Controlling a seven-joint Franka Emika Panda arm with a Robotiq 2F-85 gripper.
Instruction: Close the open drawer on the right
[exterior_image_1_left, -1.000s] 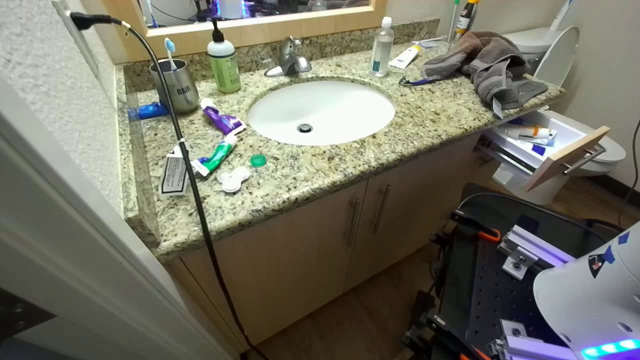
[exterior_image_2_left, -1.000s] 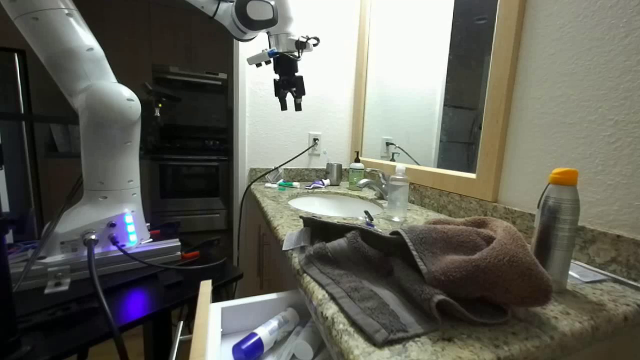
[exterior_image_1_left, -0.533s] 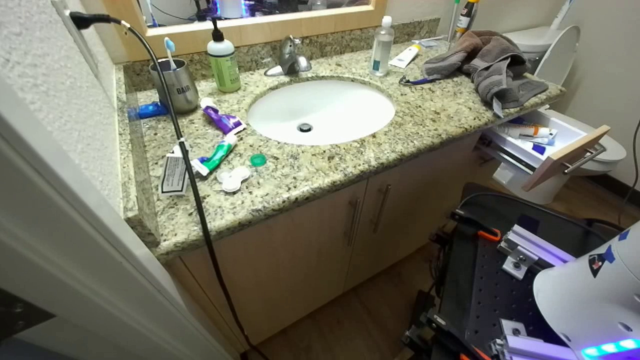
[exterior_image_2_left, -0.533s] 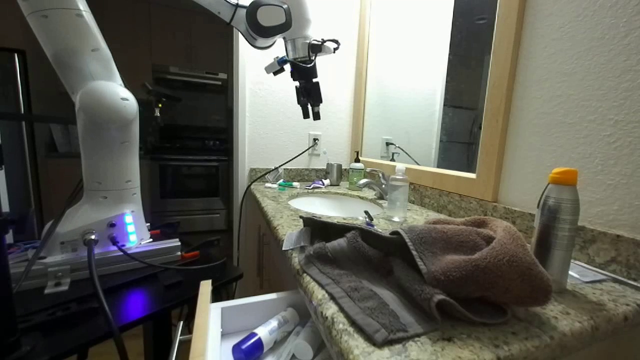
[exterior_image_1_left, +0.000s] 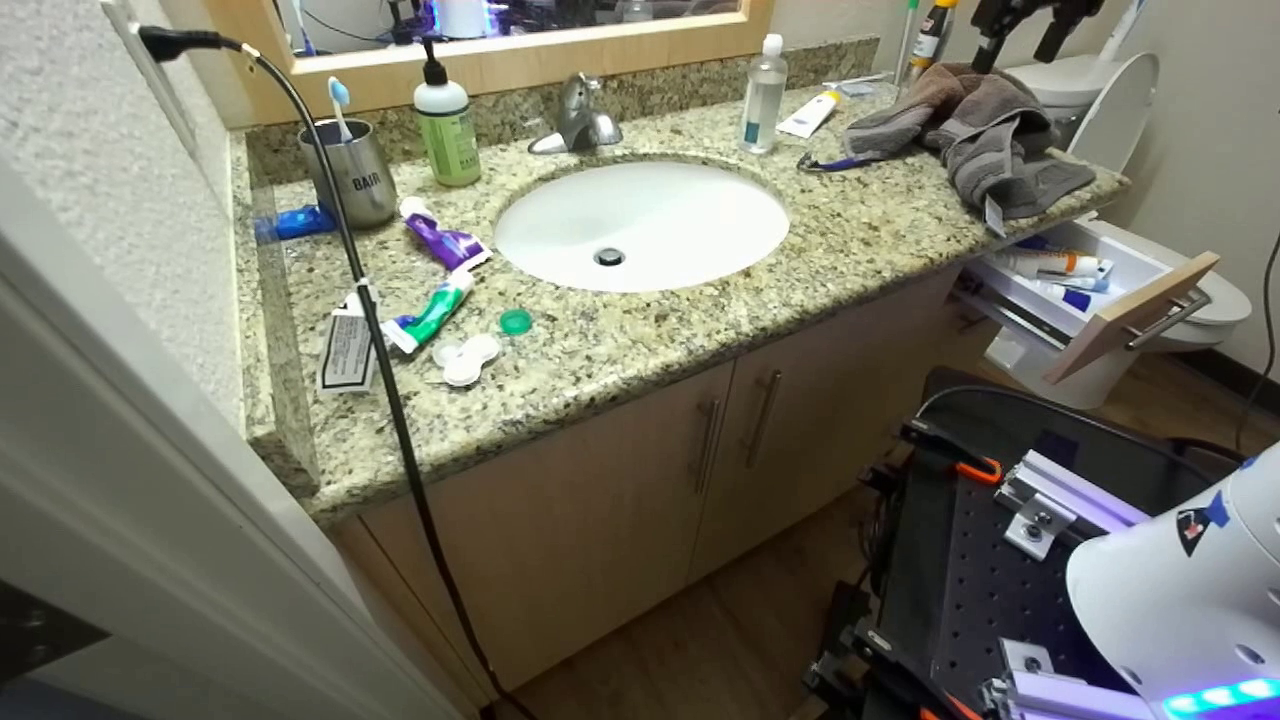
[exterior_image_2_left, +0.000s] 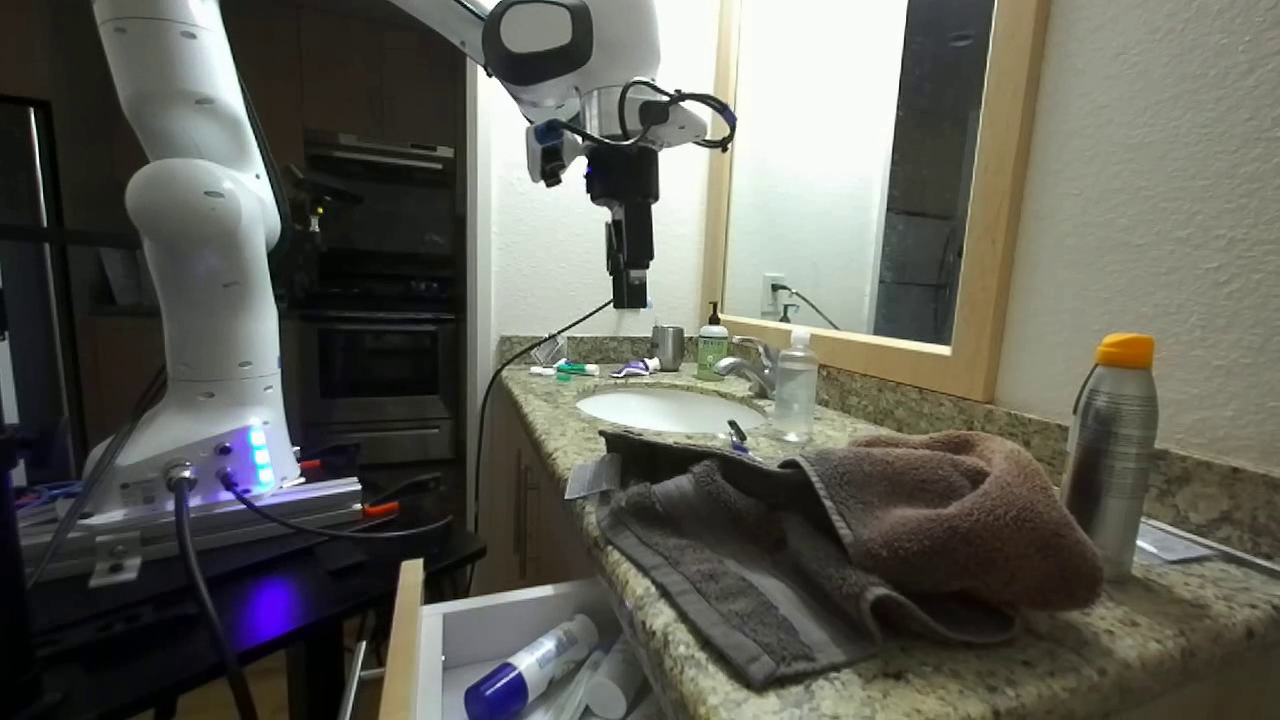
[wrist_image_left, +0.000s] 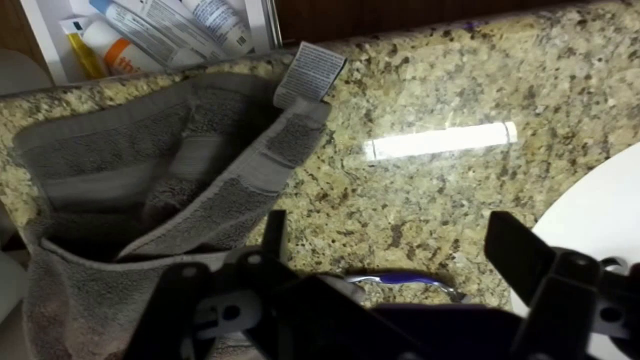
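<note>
The open drawer with a light wood front (exterior_image_1_left: 1135, 318) sticks out under the counter's right end in an exterior view. Its front also shows in an exterior view at the bottom (exterior_image_2_left: 402, 640). A metal bar handle (exterior_image_1_left: 1168, 320) is on the front. Several tubes and bottles lie inside. In the wrist view the drawer's white side wall (wrist_image_left: 257, 25) shows at the top left; its front is out of view. My gripper (wrist_image_left: 387, 225) is open, with nothing between its fingers, above the counter between towel and sink. It shows in both exterior views (exterior_image_1_left: 1018, 52) (exterior_image_2_left: 630, 290), apart from the drawer.
A crumpled grey-brown towel (wrist_image_left: 215, 215) lies on the counter (wrist_image_left: 415, 185) beside the drawer. A razor (wrist_image_left: 410, 278) lies below my gripper. A clear bottle (exterior_image_2_left: 796, 390), a faucet (exterior_image_2_left: 755, 370) and a spray can (exterior_image_2_left: 1115, 460) stand along the back. The sink (exterior_image_1_left: 645, 230) is in the middle.
My gripper has come down, moved nearer the towel and turned, and now shows at the top right of an exterior view. The drawer has not moved.
</note>
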